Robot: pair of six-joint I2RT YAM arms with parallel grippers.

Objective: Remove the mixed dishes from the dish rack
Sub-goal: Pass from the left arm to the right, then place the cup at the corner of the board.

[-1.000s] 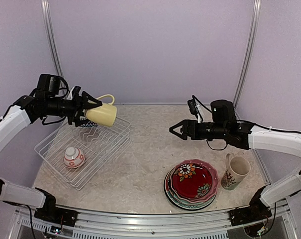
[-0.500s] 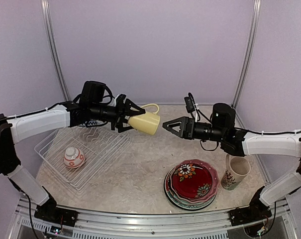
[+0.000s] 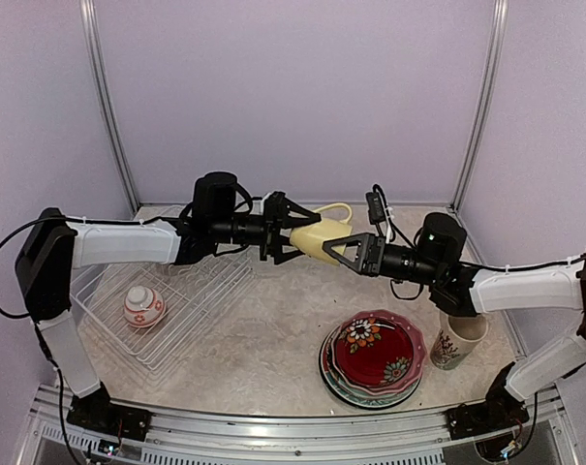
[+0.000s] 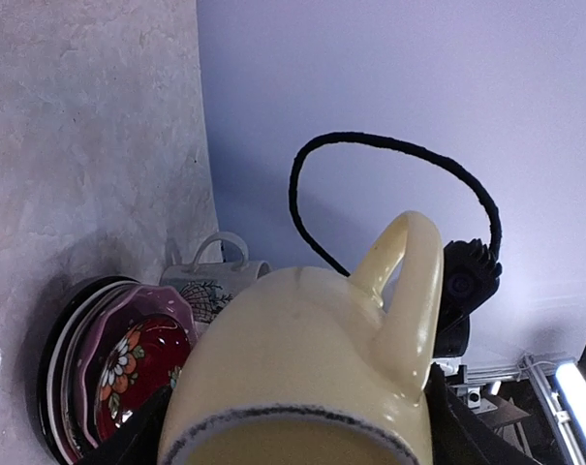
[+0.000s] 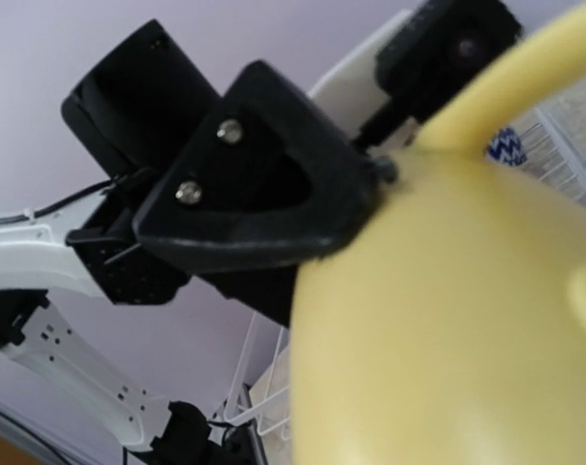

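My left gripper is shut on the base end of a yellow mug and holds it sideways in the air above the middle of the table. The mug fills the left wrist view and the right wrist view. My right gripper is open, and its fingers straddle the wall at the mug's rim end. The white wire dish rack sits at the left with a small red-patterned bowl inside. A blue zigzag piece shows in the rack behind the mug.
A stack of plates topped by a red floral dish sits at the front right, also seen in the left wrist view. A cream floral mug stands to its right. Both arms meet above the table's middle.
My left gripper carried the yellow mug from over the rack rightward to the table's middle. My right gripper moved left to meet it, and its fingers now reach around the mug's wall.
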